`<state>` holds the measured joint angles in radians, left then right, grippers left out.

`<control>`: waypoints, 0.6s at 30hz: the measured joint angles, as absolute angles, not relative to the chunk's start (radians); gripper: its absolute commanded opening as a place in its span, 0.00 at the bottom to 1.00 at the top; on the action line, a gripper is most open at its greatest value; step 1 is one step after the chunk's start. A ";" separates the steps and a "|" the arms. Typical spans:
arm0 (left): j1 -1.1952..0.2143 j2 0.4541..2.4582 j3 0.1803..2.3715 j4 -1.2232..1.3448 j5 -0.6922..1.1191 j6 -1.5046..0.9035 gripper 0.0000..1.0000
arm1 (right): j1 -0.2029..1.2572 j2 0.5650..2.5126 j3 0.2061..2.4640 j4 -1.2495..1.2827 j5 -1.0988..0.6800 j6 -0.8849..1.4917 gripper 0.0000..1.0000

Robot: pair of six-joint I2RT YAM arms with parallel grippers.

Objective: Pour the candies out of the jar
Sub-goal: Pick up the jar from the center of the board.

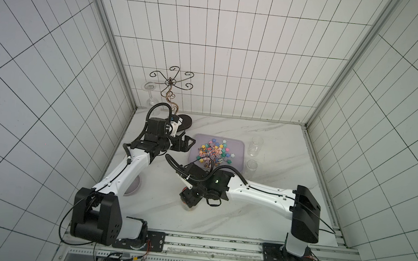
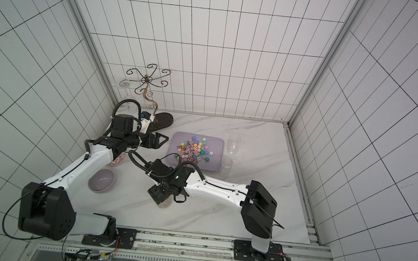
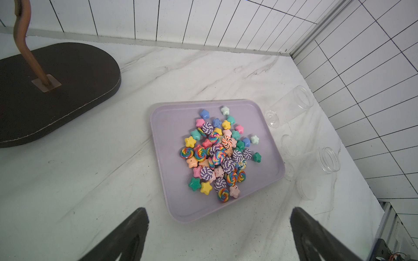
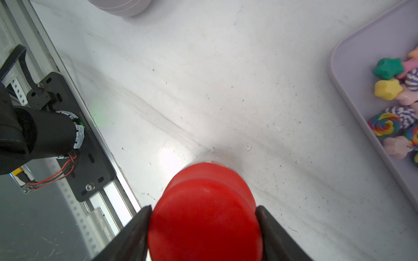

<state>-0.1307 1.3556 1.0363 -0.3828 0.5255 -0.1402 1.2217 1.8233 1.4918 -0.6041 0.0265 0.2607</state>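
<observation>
The bench is carrying a tray toward its far edge, two jars just beside it, a stand base in the far left corner, and a bowl by the left edge.

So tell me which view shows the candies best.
The left wrist view: the candies fill its middle, each shape and colour distinct. Both top views show only a small speckled heap; the right wrist view catches just a few.

Candies are lying heaped on a lavender tray — left gripper hovering beside it, jaws spread, right gripper pointing down onto a jar.
</observation>
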 measured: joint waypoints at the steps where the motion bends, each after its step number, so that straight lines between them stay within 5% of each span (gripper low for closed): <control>1: -0.131 1.356 1.036 -0.383 0.526 -0.140 0.97 | 1.222 1.823 1.492 -0.604 0.026 0.262 0.61; 8: -0.131 1.357 1.036 -0.383 0.529 -0.142 0.97 | 1.222 1.817 1.487 -0.603 0.023 0.261 0.51; 18: -0.130 1.357 1.036 -0.385 0.533 -0.142 0.97 | 1.202 1.723 1.473 -0.645 0.033 0.262 0.50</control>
<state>-0.1299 1.3575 1.0363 -0.3847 0.5331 -0.1425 1.2022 1.7233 1.4734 -0.6445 0.0334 0.2615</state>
